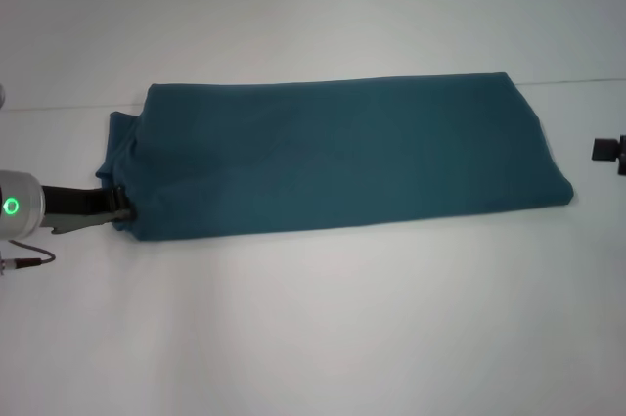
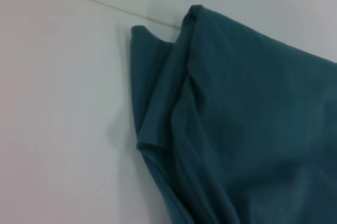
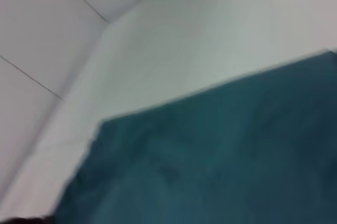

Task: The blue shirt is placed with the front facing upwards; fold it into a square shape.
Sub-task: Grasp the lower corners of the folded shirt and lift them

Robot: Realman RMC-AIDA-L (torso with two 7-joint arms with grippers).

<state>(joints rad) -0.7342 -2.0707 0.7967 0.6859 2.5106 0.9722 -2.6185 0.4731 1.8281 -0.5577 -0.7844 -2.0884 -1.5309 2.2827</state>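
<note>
My left gripper (image 1: 124, 208) sits low at the left end of the blue shirt (image 1: 342, 157), its dark fingers pressed right against the near left corner of the cloth. From the head view the tips meet the fabric edge, and they look closed on that corner, though the cloth hides how much of it is pinched between them. The wrist behind it shows a green ring light, and a thin cable loops off below.

The blue shirt lies on the white table (image 1: 313, 328) as a long band running from left to right, folded lengthwise so that only plain teal fabric faces up. Its right end is neat and rounded; its left end is looser, with a second layer sticking out beyond the top layer at the far left corner. My left wrist view shows that end close up (image 2: 237, 129): folded layers stacked, a soft crease running along them, one flap poking out past the rest.

My right gripper (image 1: 608, 150) hangs at the right edge of the head view, apart from the shirt's right end; I cannot tell how its fingers stand. Its wrist view shows one shirt edge (image 3: 210, 161) lying flat on the table.
</note>
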